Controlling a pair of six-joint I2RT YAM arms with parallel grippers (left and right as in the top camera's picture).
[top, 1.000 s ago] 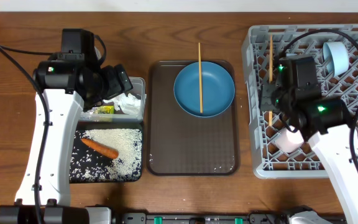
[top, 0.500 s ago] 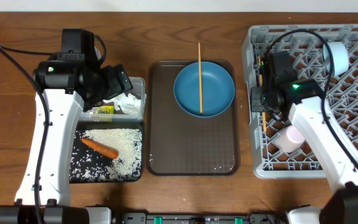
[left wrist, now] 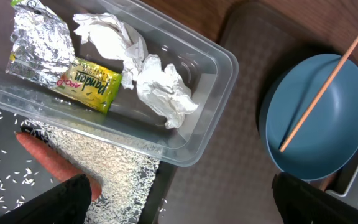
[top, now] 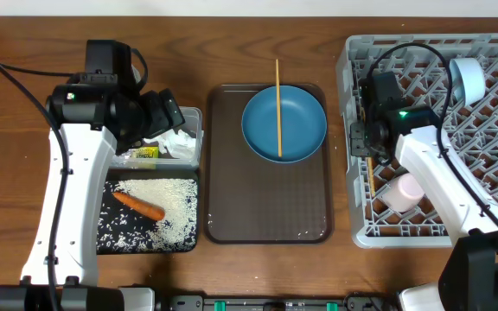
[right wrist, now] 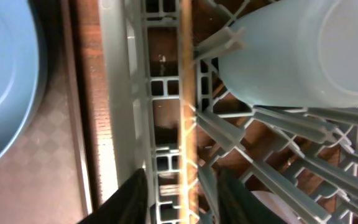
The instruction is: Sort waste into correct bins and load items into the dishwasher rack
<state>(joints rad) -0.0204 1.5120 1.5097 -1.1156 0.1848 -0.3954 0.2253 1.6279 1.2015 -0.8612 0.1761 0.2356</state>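
My right gripper (top: 366, 142) (right wrist: 182, 183) hangs open over the left edge of the dishwasher rack (top: 482, 173). A wooden chopstick (right wrist: 186, 74) (top: 370, 177) lies along the rack lattice between its fingers, with a gap on each side. A second chopstick (top: 277, 86) rests across the blue plate (top: 296, 130). The light blue cup (top: 467, 78) and the pink cup (top: 402, 192) sit in the rack. My left gripper (top: 169, 111) (left wrist: 182, 205) is wide open and empty above the clear tub (left wrist: 222, 81), which holds napkins (left wrist: 160, 87) and the foil wrapper (left wrist: 55, 62).
The black tray (top: 106, 238) holds rice (top: 167, 216) and the carrot (top: 138, 206). The plate stands on a brown serving tray (top: 266, 207). In the right wrist view a pale rounded vessel (right wrist: 297, 56) lies just right of the chopstick; I cannot tell whether it is a cup or a bowl.
The right arm lowered its chopstick at the rack's left edge, and its jaws have parted from it. The left arm has not moved.
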